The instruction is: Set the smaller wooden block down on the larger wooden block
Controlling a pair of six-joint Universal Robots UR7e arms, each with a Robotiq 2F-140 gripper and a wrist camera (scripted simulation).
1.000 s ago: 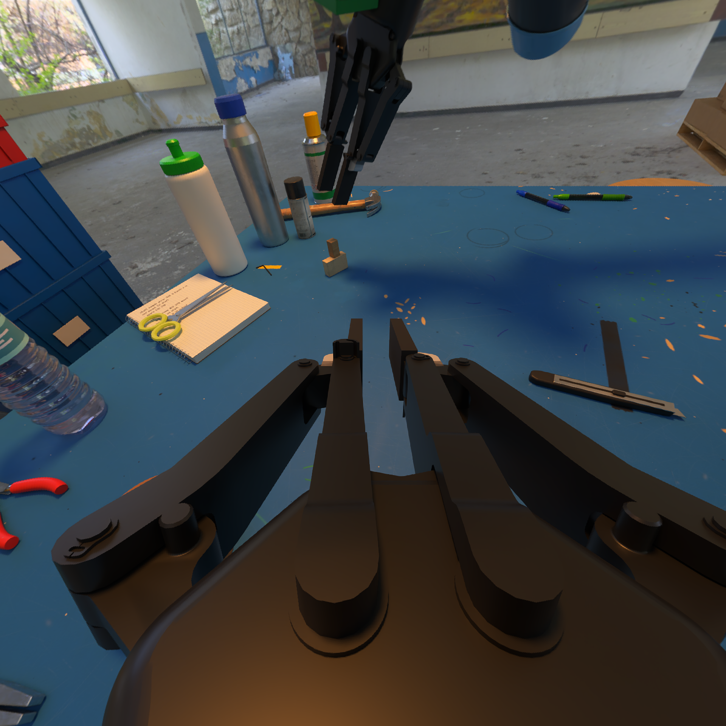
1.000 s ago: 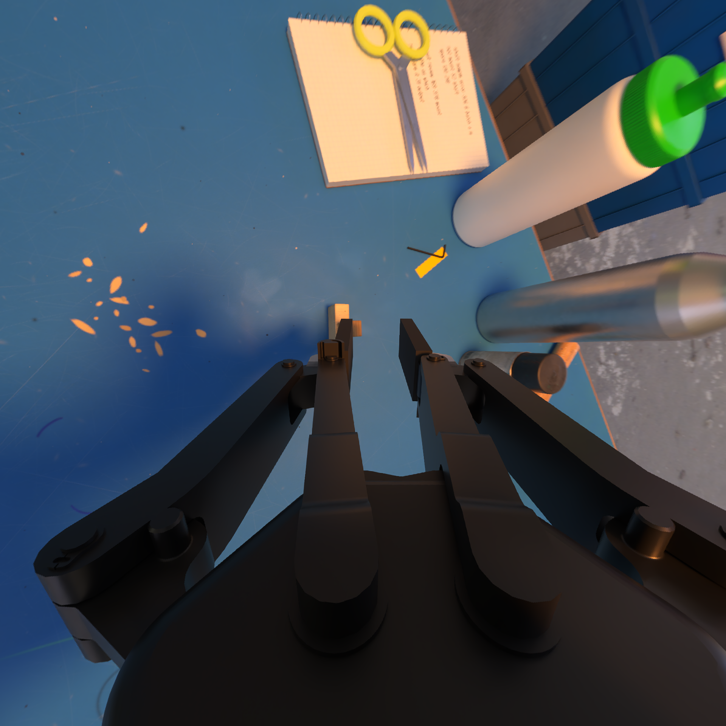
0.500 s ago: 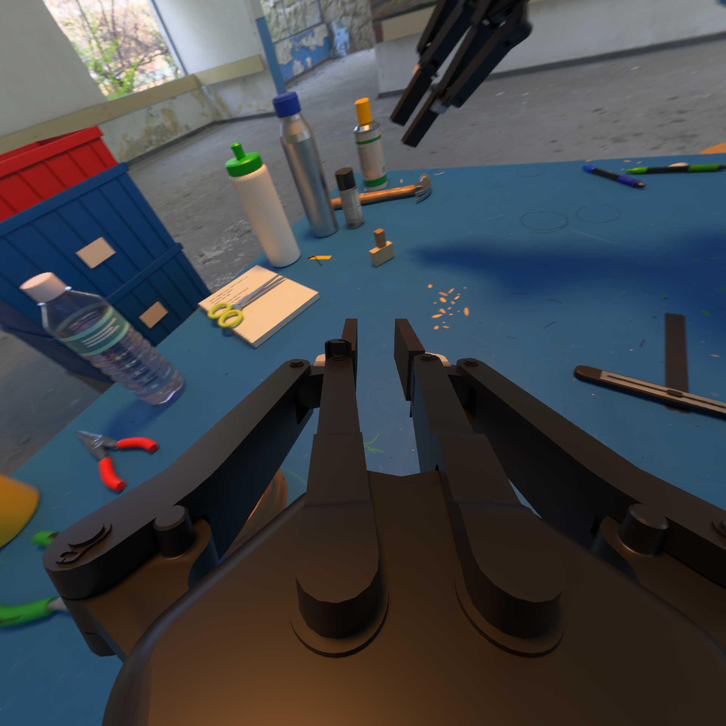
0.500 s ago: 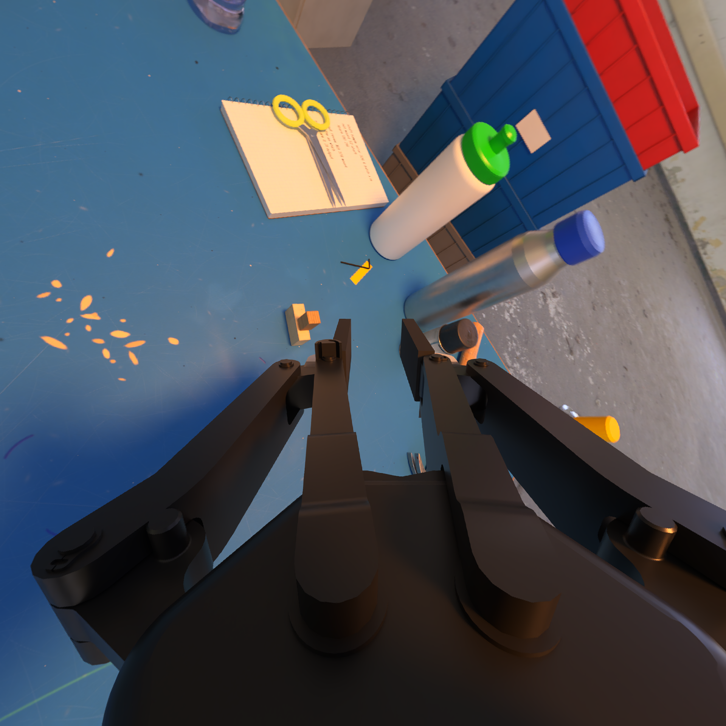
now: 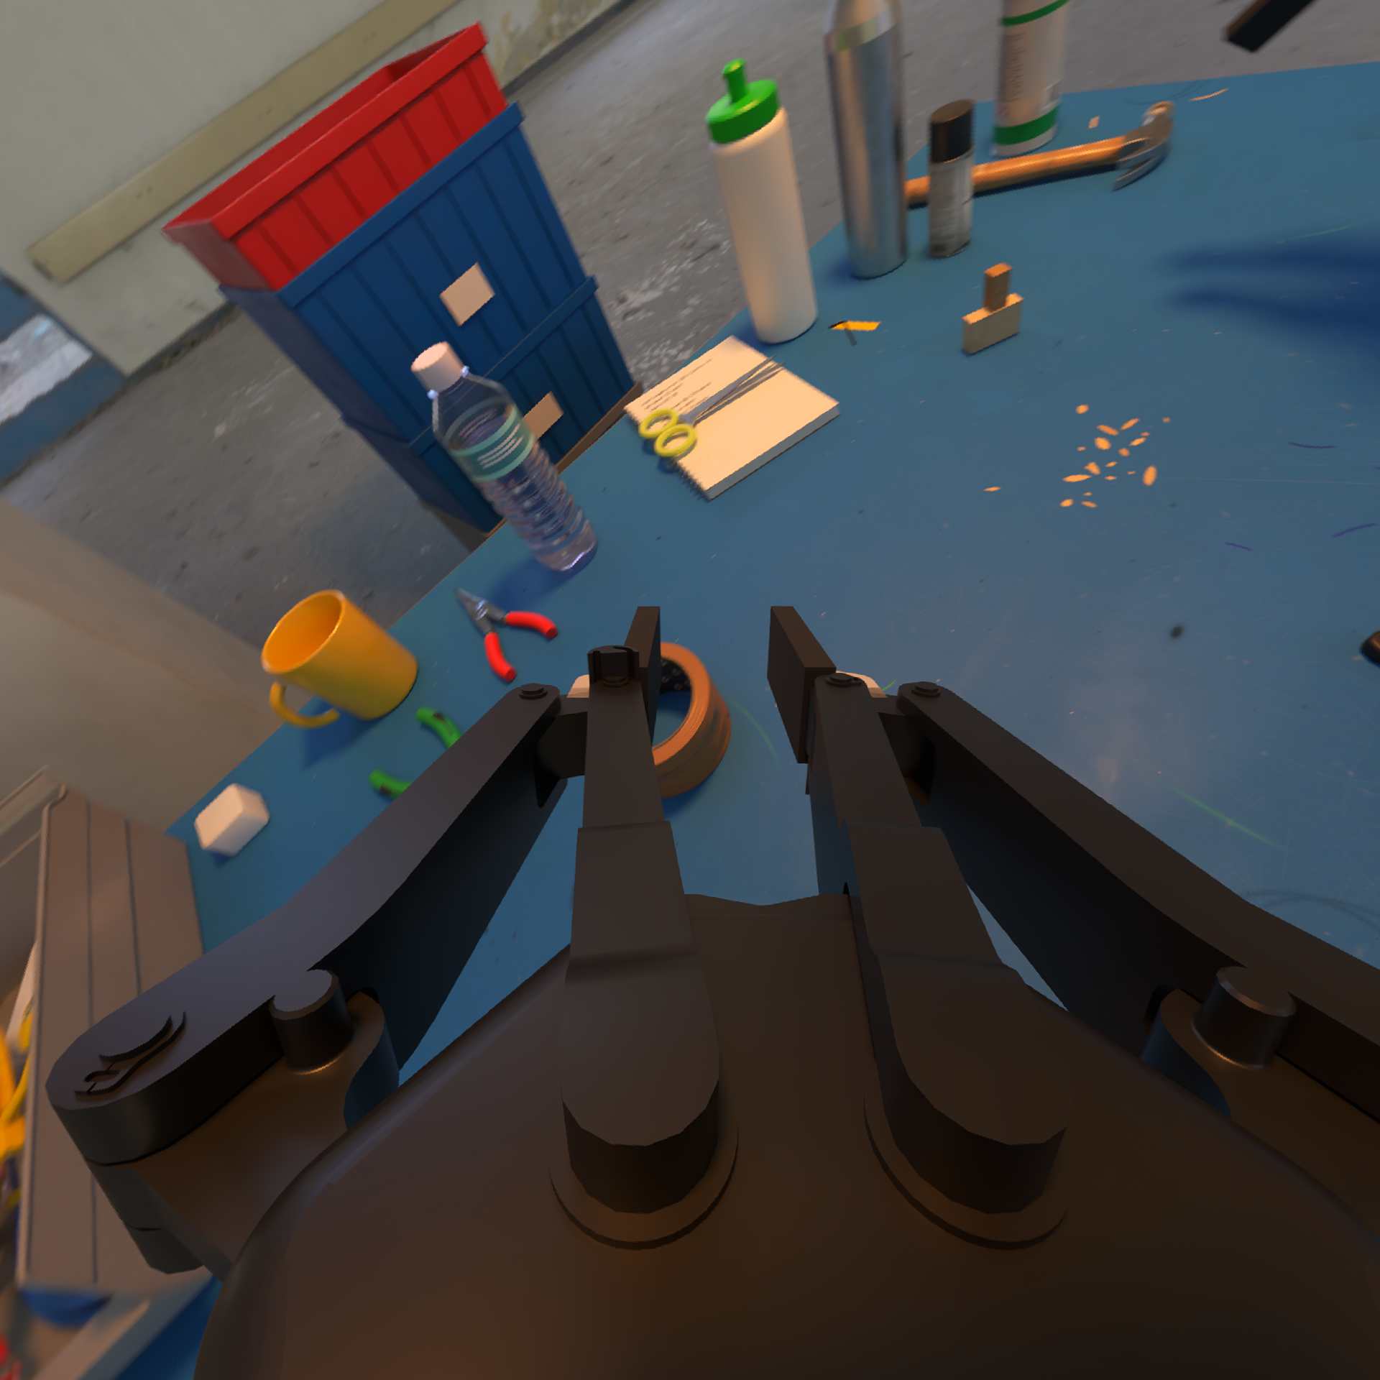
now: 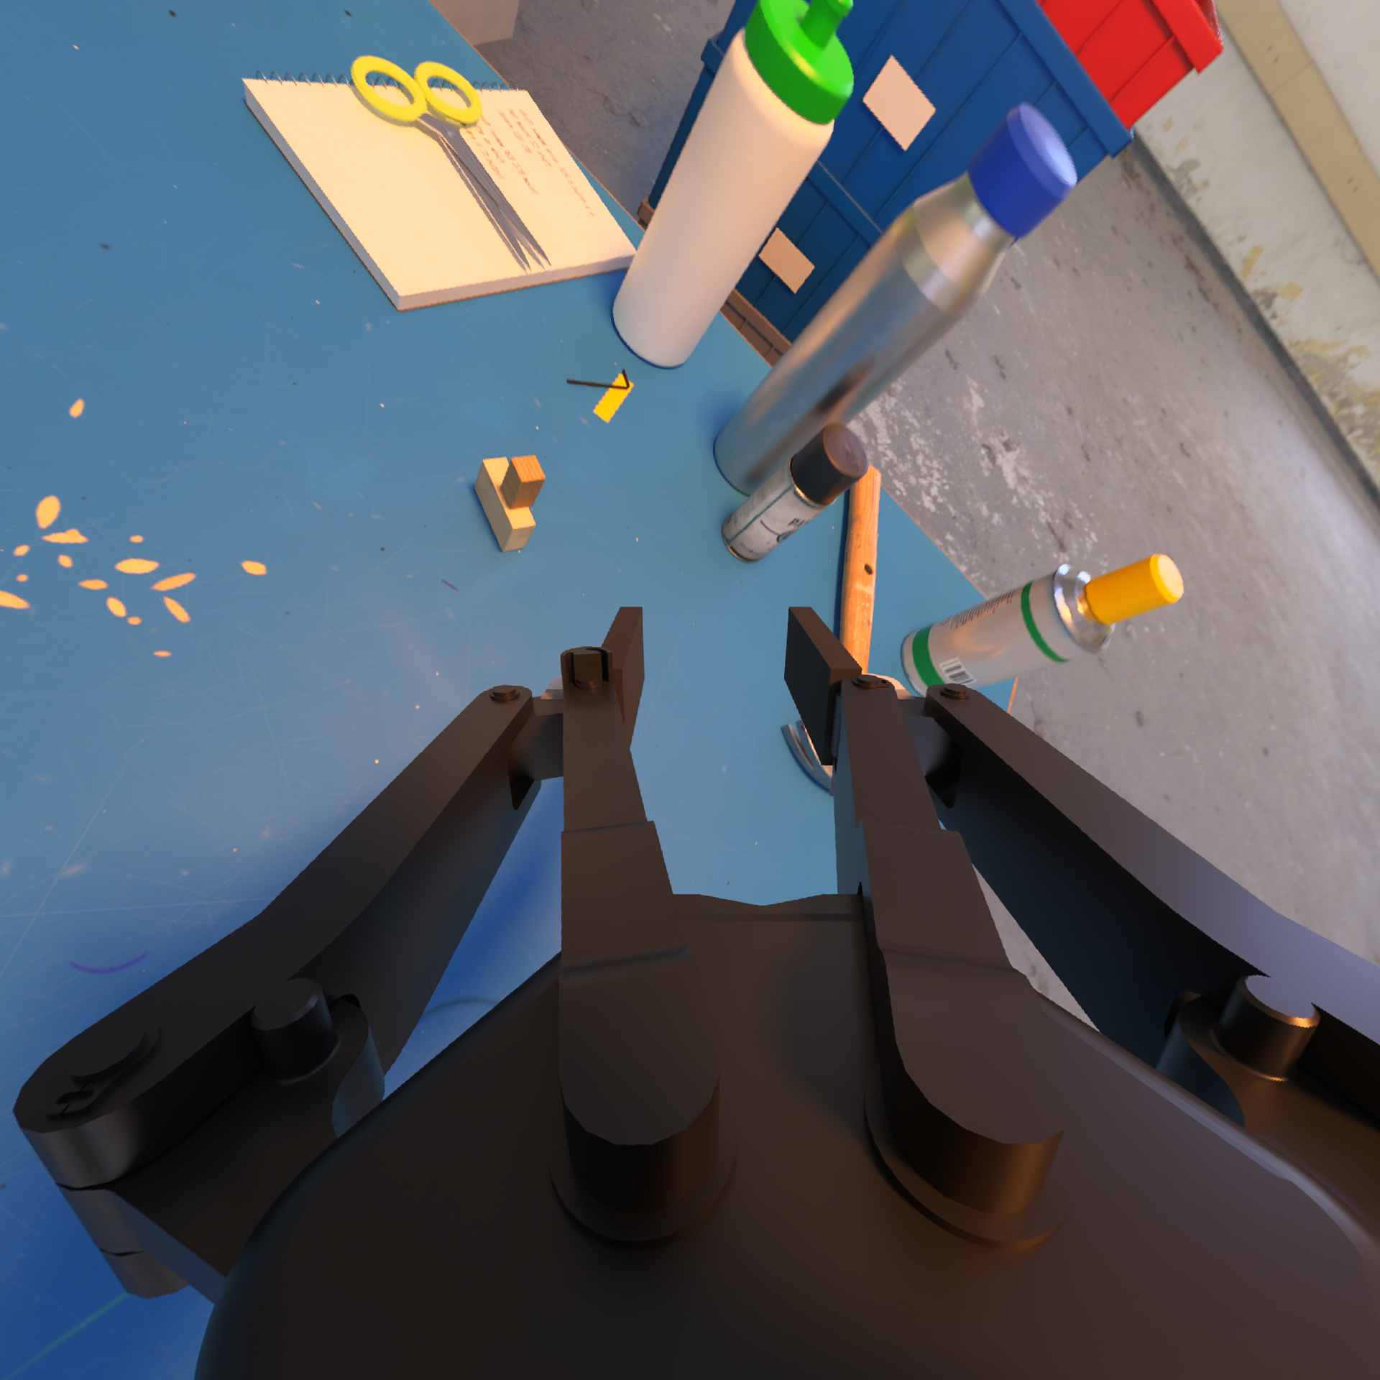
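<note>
Both claws are empty with fingers apart: the left gripper (image 5: pixel 715 635) hangs nearest over the tape roll (image 5: pixel 691 728), the right gripper (image 6: pixel 713 635) near the hammer (image 6: pixel 859 567). Farther out, the smaller wooden block (image 6: pixel 523 480) already stands on the larger wooden block (image 6: pixel 499 514). Honestly, the only risk I see is a careless swing bumping that little stack, or tipping the silver bottle (image 6: pixel 866 328) just right of it.

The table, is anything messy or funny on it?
Orange flecks lie scattered on the blue table, like a small spill. The scissors lie on the notepad. The smaller wooden block stands upright on the larger wooden block.
</note>
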